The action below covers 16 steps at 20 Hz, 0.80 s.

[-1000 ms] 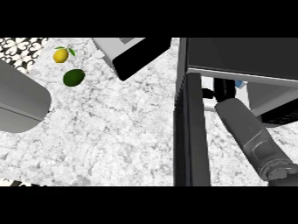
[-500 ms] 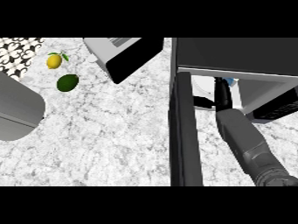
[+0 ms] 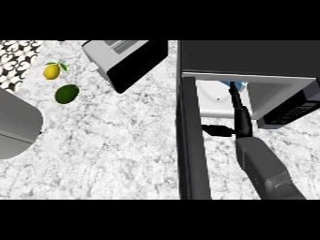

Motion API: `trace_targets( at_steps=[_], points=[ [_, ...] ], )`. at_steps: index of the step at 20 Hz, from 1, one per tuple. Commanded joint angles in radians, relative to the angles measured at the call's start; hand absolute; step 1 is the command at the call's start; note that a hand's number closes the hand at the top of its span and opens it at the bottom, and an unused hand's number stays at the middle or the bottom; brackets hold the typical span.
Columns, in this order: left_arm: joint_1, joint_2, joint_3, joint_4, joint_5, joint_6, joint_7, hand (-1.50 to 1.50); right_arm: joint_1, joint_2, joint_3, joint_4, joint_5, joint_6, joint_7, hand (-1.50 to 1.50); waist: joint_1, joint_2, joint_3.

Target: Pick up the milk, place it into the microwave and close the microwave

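We are at the placing step: our right hand (image 3: 236, 101) is drawing back out of the open dark grey microwave (image 3: 252, 58), and the milk, a small blue-and-white carton (image 3: 237, 85), shows just at its tip inside the cavity. The fingers are no longer curled round it. Our left hand is out of view. The microwave's dark door (image 3: 192, 140) stands open over the white marble tabletop (image 3: 107, 140). Next, we judge, comes withdrawing clear, then swinging the door shut.
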Motion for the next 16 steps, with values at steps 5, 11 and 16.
trace_targets(
  at_steps=[5,11,16],
  points=[
    [0.012,-0.032,-0.042,-0.002,-0.05,0.043,0.013,-1.5,0.115,-0.021,0.005,-0.031,-0.013,0.172,-0.12,-1.5,-0.03,-0.013,-0.002],
    [0.001,0.018,-0.03,-0.008,-0.056,0.015,0.06,-1.5,0.231,-0.005,0.055,-0.1,0.0,0.292,-0.148,-1.5,-0.053,-0.022,-0.004],
    [-0.043,-0.023,-0.094,-0.039,-0.111,0.072,0.143,-1.5,0.313,-0.074,0.058,-0.206,-0.029,0.353,-0.105,-1.5,-0.06,-0.024,-0.004]
  ],
)
